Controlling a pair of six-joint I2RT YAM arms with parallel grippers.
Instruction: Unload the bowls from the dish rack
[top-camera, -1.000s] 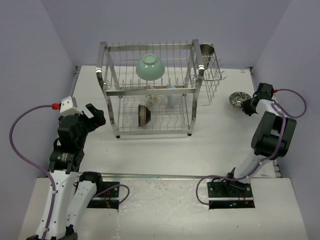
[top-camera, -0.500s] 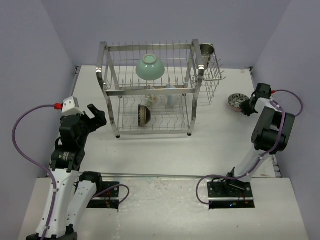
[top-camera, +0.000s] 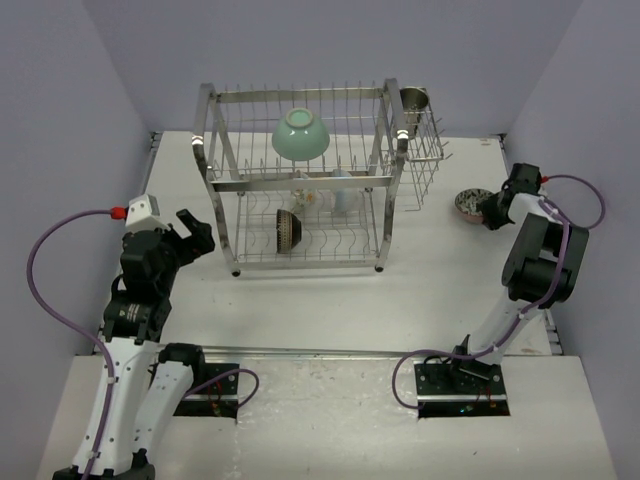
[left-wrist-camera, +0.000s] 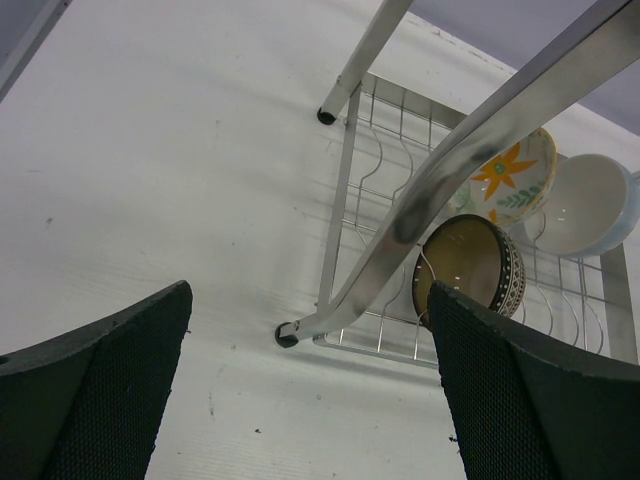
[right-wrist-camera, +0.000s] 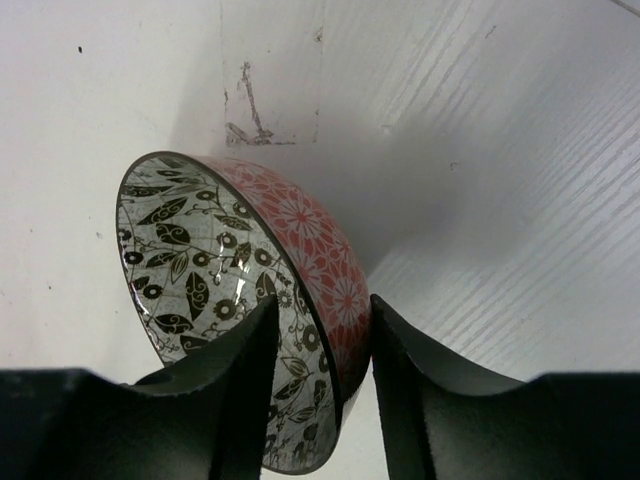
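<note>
"How far along was it?"

"One was out. The pink bowl (right-wrist-camera: 190, 260) was tilted low over the counter (top-camera: 450, 280), far right of the overhead view. Its rim was between the right hand's (right-wrist-camera: 322, 310) fingers; gripping or slack, I couldn't tell."

"And the rest?"

"The mint bowl (top-camera: 301, 135) lay on the rack's (top-camera: 300, 97) upper tier, the brown bowl (left-wrist-camera: 470, 270) and flowered bowl (left-wrist-camera: 510, 175) below. The left hand (left-wrist-camera: 310, 300) hung wide and empty at the rack's lower-left foot."

Pink bowl (right-wrist-camera: 230, 250) tilted, outside dish rack (top-camera: 260, 181); mint bowl (top-camera: 300, 135) racked.
</note>
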